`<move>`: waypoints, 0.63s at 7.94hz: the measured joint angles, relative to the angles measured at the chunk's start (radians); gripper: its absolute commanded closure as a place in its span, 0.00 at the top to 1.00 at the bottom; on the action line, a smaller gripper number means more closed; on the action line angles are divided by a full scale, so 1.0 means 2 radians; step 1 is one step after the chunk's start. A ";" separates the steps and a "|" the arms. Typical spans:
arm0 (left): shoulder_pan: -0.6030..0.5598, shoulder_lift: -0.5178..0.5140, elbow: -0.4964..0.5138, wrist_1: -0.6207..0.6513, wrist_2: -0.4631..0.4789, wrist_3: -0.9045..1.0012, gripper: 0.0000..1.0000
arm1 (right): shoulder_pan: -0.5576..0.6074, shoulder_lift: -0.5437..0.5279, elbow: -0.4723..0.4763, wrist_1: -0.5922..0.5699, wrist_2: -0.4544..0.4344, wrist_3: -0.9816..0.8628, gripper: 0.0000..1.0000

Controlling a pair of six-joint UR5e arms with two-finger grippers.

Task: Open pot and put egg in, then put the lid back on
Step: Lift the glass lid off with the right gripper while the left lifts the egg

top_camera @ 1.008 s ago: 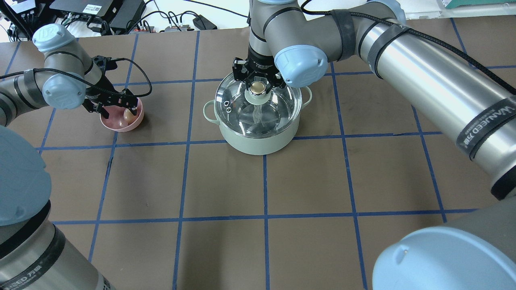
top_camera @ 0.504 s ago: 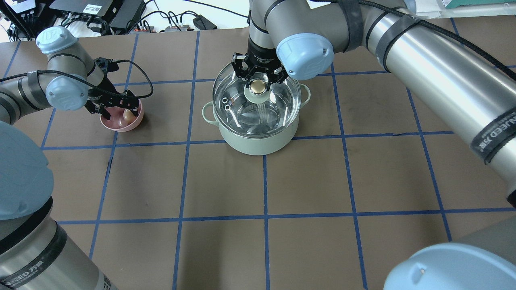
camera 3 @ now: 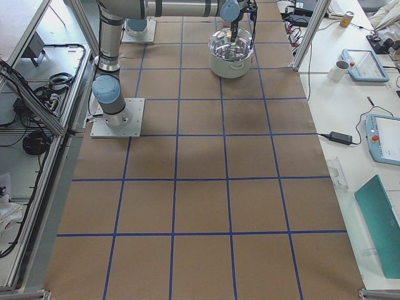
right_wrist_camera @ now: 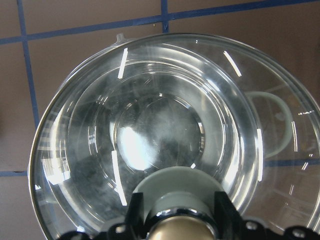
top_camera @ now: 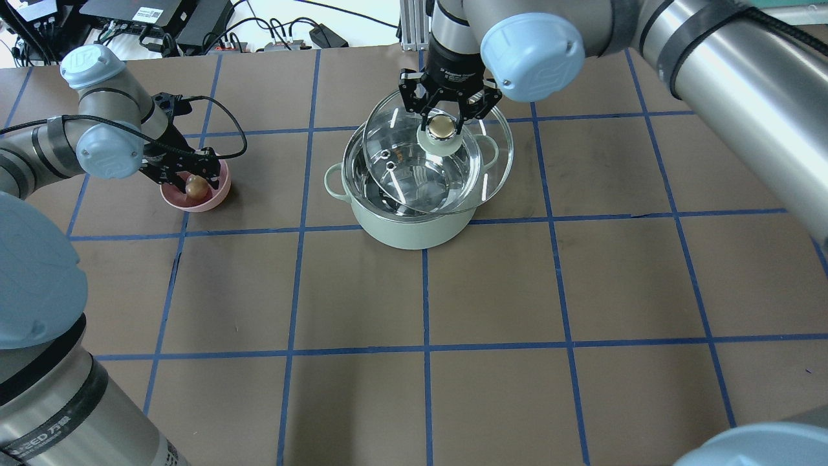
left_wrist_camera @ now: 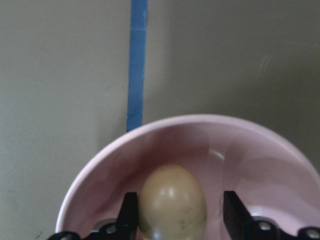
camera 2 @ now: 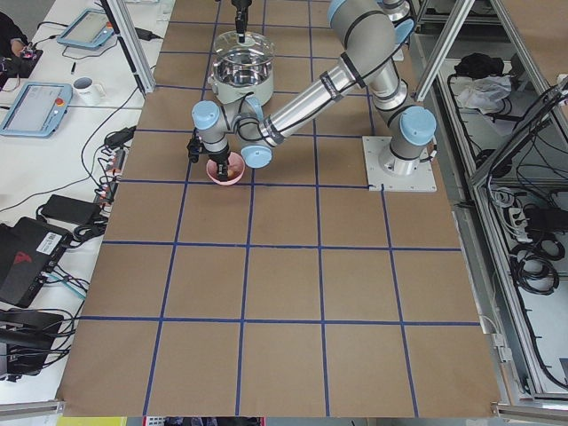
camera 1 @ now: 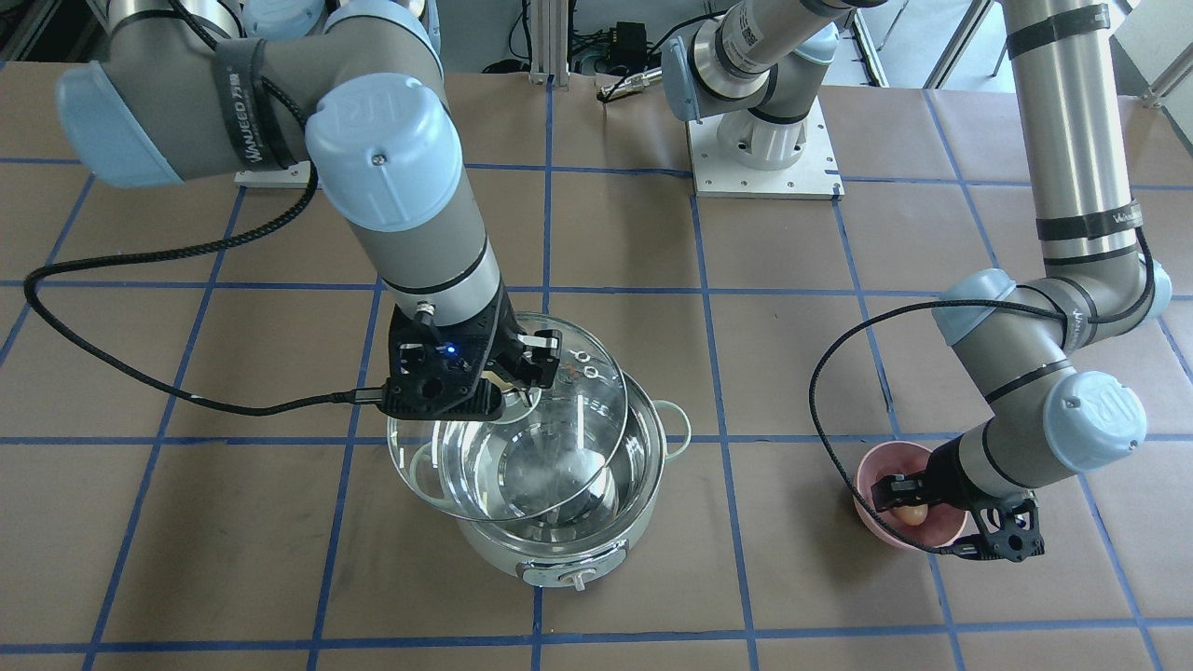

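The mint-green pot (top_camera: 407, 230) stands mid-table, its steel inside partly uncovered; it also shows in the front view (camera 1: 559, 550). My right gripper (top_camera: 442, 126) is shut on the knob of the glass lid (top_camera: 466, 181) and holds it tilted above the pot, offset toward the far right rim. The wrist view looks down through the lid (right_wrist_camera: 150, 125). The tan egg (top_camera: 196, 187) lies in the pink bowl (top_camera: 217, 197). My left gripper (top_camera: 194, 181) reaches into the bowl, open, with a finger on each side of the egg (left_wrist_camera: 172, 202) and a gap on one side.
The pink bowl (camera 1: 895, 536) sits about one grid square from the pot on my left. A black cable loops through the air beside the right arm (camera 1: 112, 363). The arm mount plate (camera 1: 764, 158) is bolted to the table on the robot's side.
My right gripper has lifted the lid off the pot and carried it up and to the right. My left gripper has shifted so that its fingers straddle the egg.
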 measured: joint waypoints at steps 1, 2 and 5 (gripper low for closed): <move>0.000 0.000 0.000 0.000 -0.001 0.000 0.11 | -0.013 -0.011 0.000 0.019 0.000 -0.017 0.00; 0.000 0.000 0.000 0.000 -0.001 0.000 0.11 | -0.031 -0.023 0.000 0.039 0.001 -0.035 0.00; -0.001 0.005 0.000 0.000 -0.001 -0.003 0.11 | -0.089 -0.043 0.000 0.088 0.000 -0.104 0.00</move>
